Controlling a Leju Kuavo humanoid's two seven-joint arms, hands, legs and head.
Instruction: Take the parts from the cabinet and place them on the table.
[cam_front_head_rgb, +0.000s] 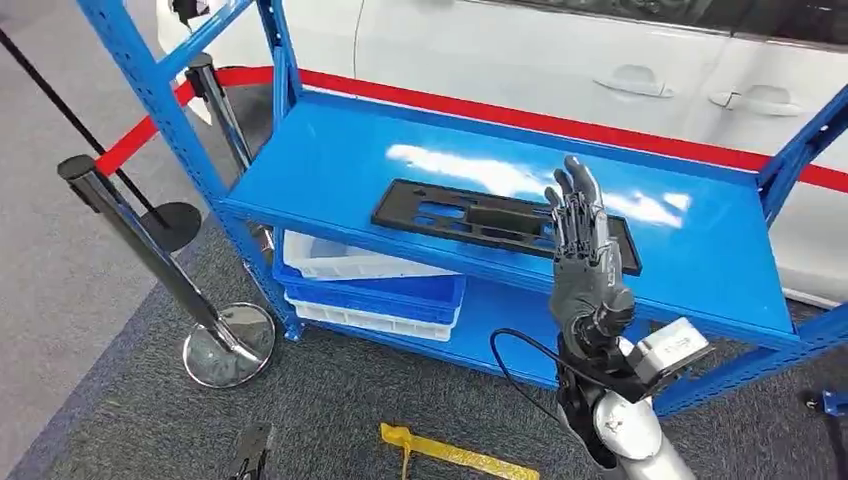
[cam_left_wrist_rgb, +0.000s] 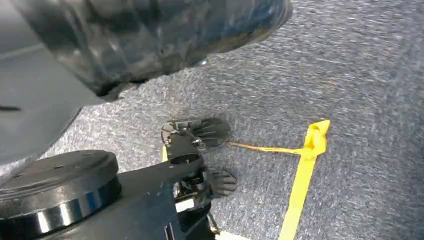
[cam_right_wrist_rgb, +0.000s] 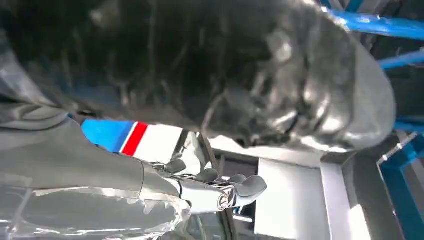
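We raise right hand released, fingers straight, just before black plastic panel flat on blue rack shelf, likely lining up grasp. Left hand state: open, holding nothing.

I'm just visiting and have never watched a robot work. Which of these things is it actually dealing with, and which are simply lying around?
Part of the job:
- black part lying flat on the blue cabinet shelf
- right robot hand, raised in front of the shelf, holding nothing

Just lying about:
- stacked bins on the lower shelf
- barrier post
- yellow floor tape
- white car behind
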